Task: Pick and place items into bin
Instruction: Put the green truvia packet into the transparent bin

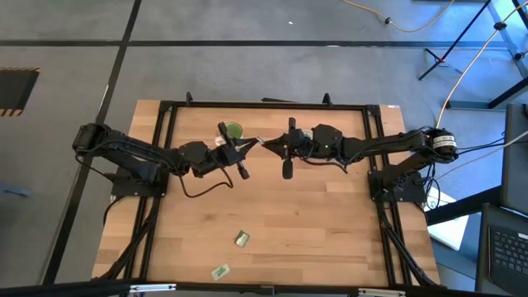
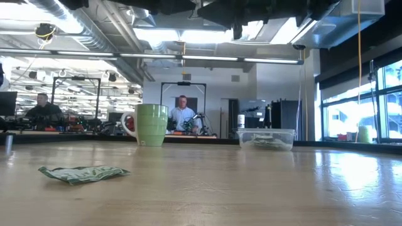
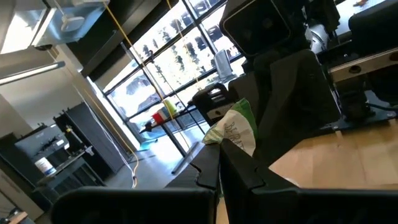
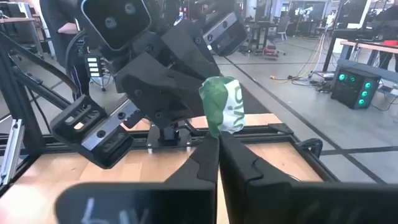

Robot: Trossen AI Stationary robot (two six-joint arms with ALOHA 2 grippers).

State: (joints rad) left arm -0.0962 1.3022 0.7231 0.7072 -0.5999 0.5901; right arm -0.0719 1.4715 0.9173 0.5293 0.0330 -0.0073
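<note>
1. The left jaws and the right jaws are meeting tip to tip in the air, just beside the mug (image 1: pixel 233 129) on its right-arm side and above the desk (image 1: pixel 330 231).
2. Both pairs of jaws are looking clenched on the same packet (image 4: pixel 224 106). Each wrist view is showing the fingers pressed together with the packet sticking out beyond their tips.
3. The packet's long axis is standing roughly upright, across the line of the two arms. Neither arm is nearer to it, since both are gripping it at its lower edge.
4. The bin (image 2: pixel 267 138) is sitting apart from the mug, on the mug's right-arm side. Judging from that, the right arm is the better placed to carry the packet over.
5. Count:
   - One packet is hanging in the air.
   - Two loose packets (image 1: pixel 242 238) (image 1: pixel 220 271) are lying well apart from the mug, toward the desk's front edge.
   - There is one bin, with contents too blurred to count, and one mug.
</note>
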